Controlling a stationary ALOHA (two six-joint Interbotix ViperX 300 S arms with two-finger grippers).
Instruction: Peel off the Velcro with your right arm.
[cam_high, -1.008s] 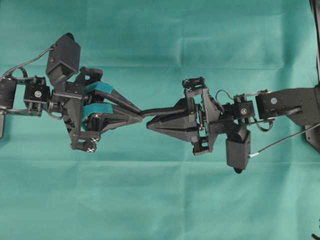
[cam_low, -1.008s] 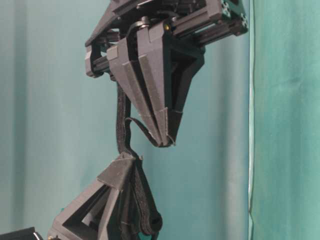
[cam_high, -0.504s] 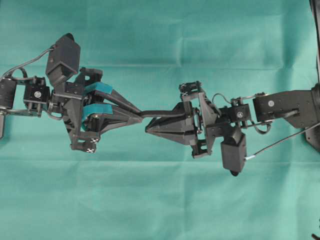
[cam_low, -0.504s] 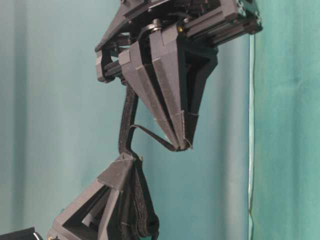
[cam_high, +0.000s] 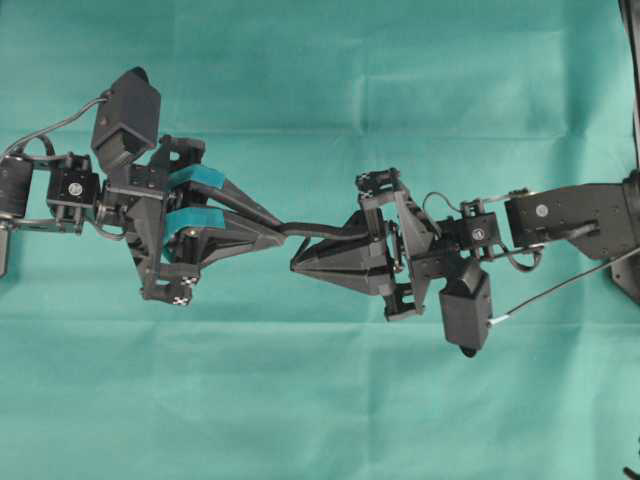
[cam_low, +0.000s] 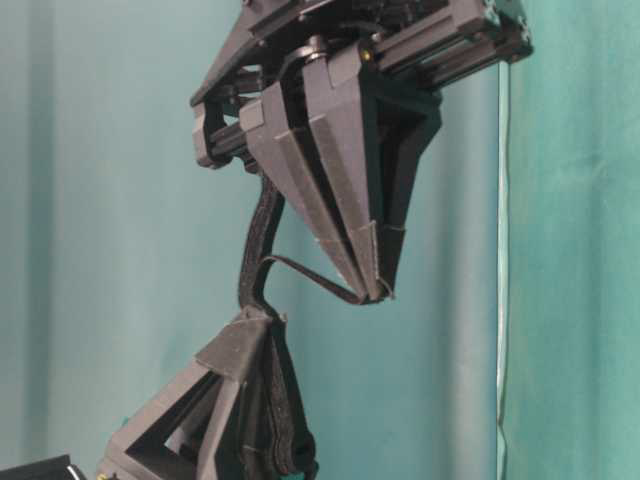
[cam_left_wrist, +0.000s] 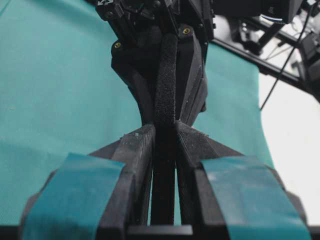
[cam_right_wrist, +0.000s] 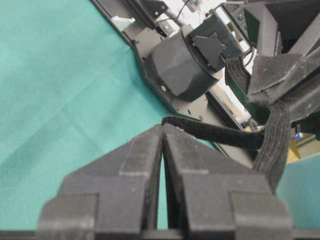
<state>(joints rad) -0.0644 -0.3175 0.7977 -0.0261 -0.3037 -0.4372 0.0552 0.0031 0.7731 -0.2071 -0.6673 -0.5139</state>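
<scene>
Since a second ago the right arm (cam_high: 560, 215) has swung slightly toward the bottom of the overhead view, and in the table-level view the thin peeled layer now stretches farther from the rest of the strip. Its plain dark grey fingers (cam_right_wrist: 150, 150) are pressed together, pinching the tip of that layer of the Velcro (cam_low: 262, 245), so the right gripper (cam_high: 297, 264) holds it. The black strip runs between the two grippers above the green-covered desk (cam_high: 320, 400); from the right wrist view the thin layer leads from the closed fingertips back to the thicker ribbed band at the right edge of the view. The left gripper (cam_high: 283, 229), with teal tape on its fingers (cam_left_wrist: 90, 185), is clamped narrowly on the other end of the strip, which passes up between them in the left wrist view.
</scene>
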